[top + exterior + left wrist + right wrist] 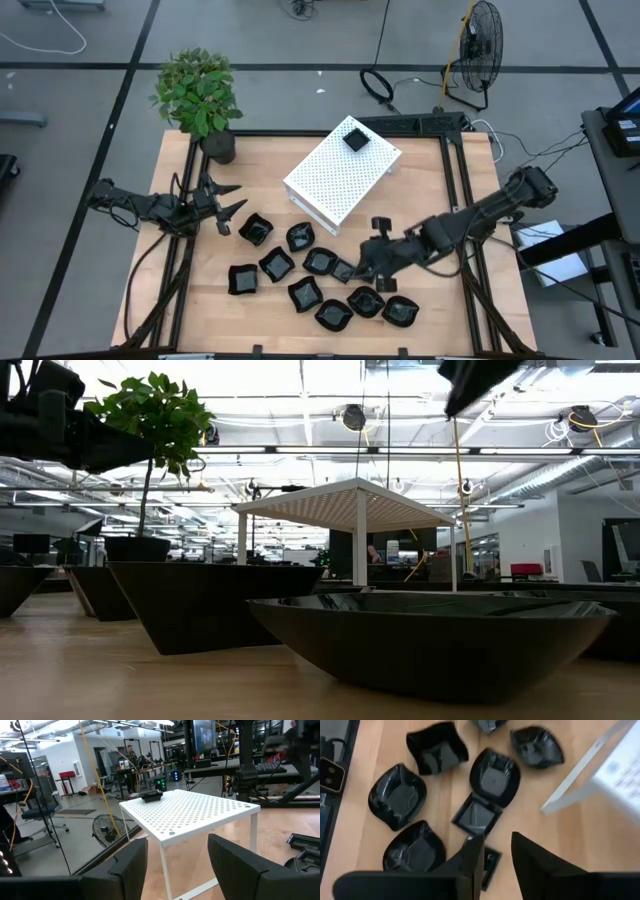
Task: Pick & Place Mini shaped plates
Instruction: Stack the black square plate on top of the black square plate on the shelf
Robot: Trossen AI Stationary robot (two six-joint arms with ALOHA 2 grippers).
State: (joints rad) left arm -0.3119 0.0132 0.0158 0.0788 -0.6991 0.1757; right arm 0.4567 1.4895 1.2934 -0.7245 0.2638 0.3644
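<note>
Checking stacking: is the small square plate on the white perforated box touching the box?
Touching: the left wrist view shows the small square plate resting flat on the white perforated box.

Right gripper fingers cover part of small square plate, lower centre of right wrist frame. White perforated box cut by right edge there. Low view: nearest plate hides plates behind; arms cropped at top edge.
</note>
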